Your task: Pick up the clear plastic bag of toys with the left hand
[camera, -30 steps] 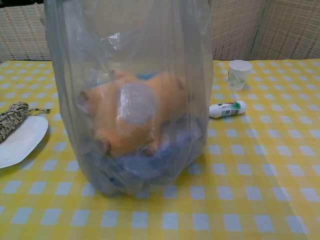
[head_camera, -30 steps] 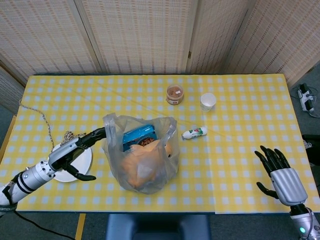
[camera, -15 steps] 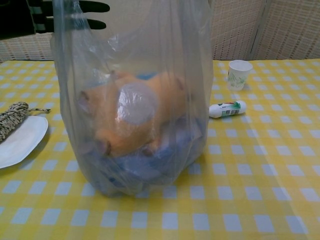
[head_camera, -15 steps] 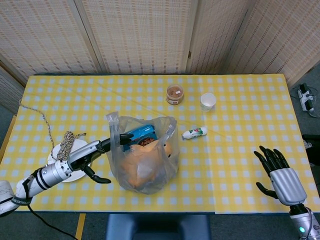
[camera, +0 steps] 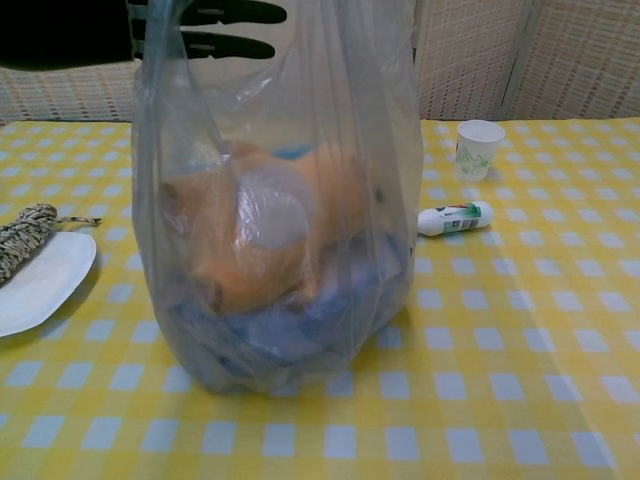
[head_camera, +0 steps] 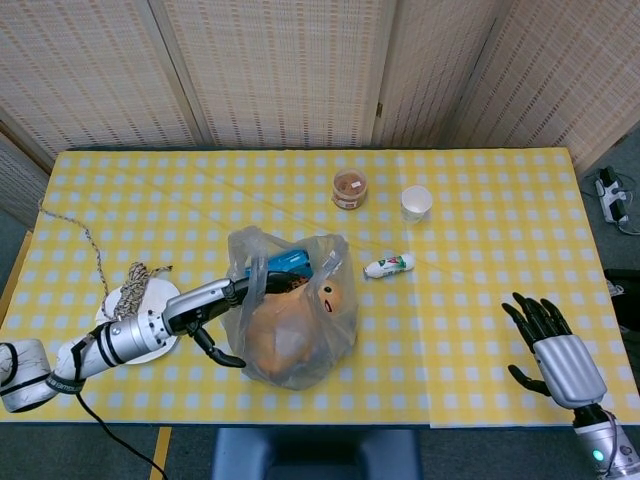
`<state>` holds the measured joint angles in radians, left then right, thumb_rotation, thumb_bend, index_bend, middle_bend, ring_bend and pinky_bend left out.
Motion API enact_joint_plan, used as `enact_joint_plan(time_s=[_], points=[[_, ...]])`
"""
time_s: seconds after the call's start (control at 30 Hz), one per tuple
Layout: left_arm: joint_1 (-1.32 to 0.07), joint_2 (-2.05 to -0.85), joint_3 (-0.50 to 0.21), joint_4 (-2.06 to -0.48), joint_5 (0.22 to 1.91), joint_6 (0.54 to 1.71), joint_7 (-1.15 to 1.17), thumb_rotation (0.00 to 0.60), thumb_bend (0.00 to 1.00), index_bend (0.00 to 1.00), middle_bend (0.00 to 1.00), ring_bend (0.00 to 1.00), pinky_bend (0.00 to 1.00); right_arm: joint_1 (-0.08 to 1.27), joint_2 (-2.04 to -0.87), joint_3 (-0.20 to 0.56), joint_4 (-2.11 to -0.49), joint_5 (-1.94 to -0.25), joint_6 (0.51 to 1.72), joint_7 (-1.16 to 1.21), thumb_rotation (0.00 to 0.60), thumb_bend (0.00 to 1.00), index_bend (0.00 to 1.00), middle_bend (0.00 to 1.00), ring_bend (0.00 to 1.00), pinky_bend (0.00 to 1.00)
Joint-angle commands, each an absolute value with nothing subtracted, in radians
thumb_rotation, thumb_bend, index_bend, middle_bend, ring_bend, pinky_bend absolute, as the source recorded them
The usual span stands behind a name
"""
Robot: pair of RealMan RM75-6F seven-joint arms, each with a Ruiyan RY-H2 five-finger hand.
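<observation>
Clear plastic, crumpled and standing upright, forms the bag of toys (head_camera: 293, 318) near the middle of the yellow checked table (head_camera: 480, 250), towards its near edge; an orange plush toy (head_camera: 285, 335) fills most of it, with a blue box (head_camera: 290, 264) behind the plush at the far side. The left hand (head_camera: 215, 305) reaches in from the left with its dark fingers (camera: 225, 14) stretched through the bag's upper left rim, and its thumb hangs lower on the near side outside the plastic; whether the fingers pinch the film or only pass through the opening cannot be told. In the chest view the fingertips show behind the film at the top of the bag, and the bag's base rests on the cloth. Left of the bag a white plate (head_camera: 158, 340) lies partly under the left forearm, with a bundle of twine (head_camera: 132, 290) on its far edge. Further back stand a small brown-lidded jar (head_camera: 349, 188) and a paper cup (head_camera: 416, 203), well apart from the bag, and a small white bottle (head_camera: 389, 265) lies on its side just right of the bag. The right hand (head_camera: 552, 345) hovers at the near right corner, fingers spread, holding nothing.
</observation>
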<state>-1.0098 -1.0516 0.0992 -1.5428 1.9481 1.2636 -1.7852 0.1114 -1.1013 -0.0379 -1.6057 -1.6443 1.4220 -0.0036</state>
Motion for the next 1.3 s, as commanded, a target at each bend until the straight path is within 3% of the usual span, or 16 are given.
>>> enact_joint_plan(time_s=[0.03, 0.43, 0.93, 1.3], points=[[-1.045, -1.059, 0.095, -1.549, 1.944, 1.240, -1.818, 0.600, 0.18, 0.00, 0.00, 0.00, 0.02, 0.111, -1.100, -0.040, -1.605, -1.647, 1.422, 0.000, 0.600, 0.28, 0.00, 0.00, 0.00, 0.00], [-1.138, -1.099, 0.064, -1.541, 1.878, 1.165, -1.865, 0.600, 0.18, 0.00, 0.00, 0.00, 0.02, 0.120, -1.091, -0.055, -1.600, -1.666, 1.406, 0.025, 0.600, 0.28, 0.00, 0.00, 0.00, 0.00], [-1.204, -1.157, 0.057, -1.483, 1.857, 1.174, -2.041, 0.600, 0.19, 0.00, 0.00, 0.00, 0.05, 0.117, -1.082, -0.051, -1.595, -1.651, 1.411, 0.047, 0.600, 0.28, 0.00, 0.00, 0.00, 0.00], [-1.250, -1.188, 0.064, -1.466, 1.850, 1.150, -2.100, 0.600, 0.19, 0.00, 0.00, 0.00, 0.12, 0.118, -1.078, -0.049, -1.594, -1.646, 1.411, 0.056, 0.600, 0.28, 0.00, 0.00, 0.00, 0.00]])
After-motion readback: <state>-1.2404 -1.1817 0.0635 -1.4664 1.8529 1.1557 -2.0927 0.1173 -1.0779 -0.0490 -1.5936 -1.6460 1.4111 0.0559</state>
